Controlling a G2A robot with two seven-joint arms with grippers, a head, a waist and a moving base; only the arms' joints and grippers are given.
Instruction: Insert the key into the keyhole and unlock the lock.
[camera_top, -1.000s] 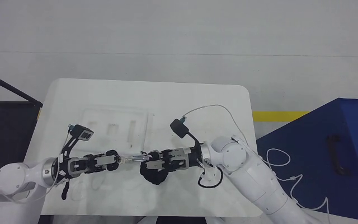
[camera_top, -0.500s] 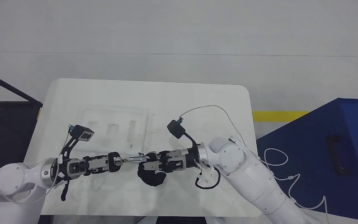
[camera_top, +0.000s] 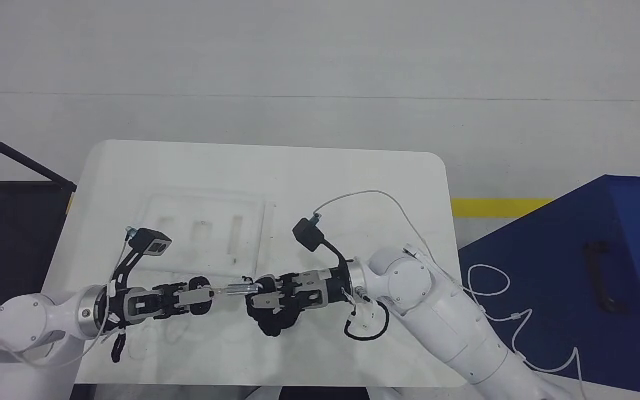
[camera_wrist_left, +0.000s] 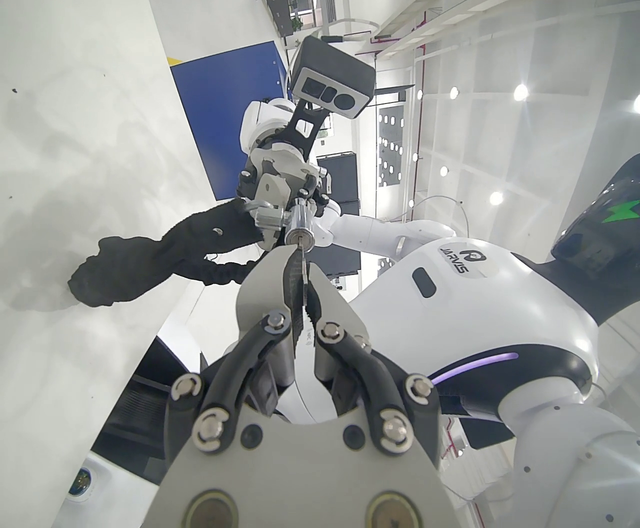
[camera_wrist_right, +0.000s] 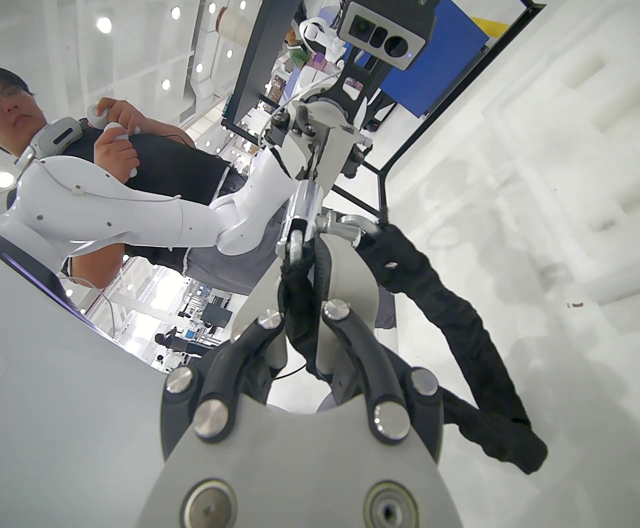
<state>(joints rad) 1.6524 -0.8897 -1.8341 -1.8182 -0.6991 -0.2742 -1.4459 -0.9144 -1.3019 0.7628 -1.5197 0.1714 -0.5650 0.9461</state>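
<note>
My left gripper (camera_top: 213, 293) is shut on the key (camera_top: 234, 288), whose thin blade points right at the lock (camera_top: 260, 291). In the left wrist view the key (camera_wrist_left: 300, 280) sits edge-on between my left gripper's (camera_wrist_left: 299, 261) fingers. Its tip is at the keyhole of the silver lock cylinder (camera_wrist_left: 299, 234). My right gripper (camera_top: 272, 294) holds the lock well above the table. In the right wrist view, that gripper (camera_wrist_right: 301, 251) is shut on the lock's (camera_wrist_right: 301, 212) black fabric-covered loop (camera_wrist_right: 452, 320), which hangs down above the table.
A white foam tray (camera_top: 208, 226) with several shallow recesses lies on the white table (camera_top: 380, 190) behind the grippers. The table's front edge runs just below both arms. A blue panel (camera_top: 590, 260) stands off the table to the right.
The right arm has carried the lock a little left and toward the front edge. The gap between key and lock has shrunk, and the key tip now meets the keyhole.
</note>
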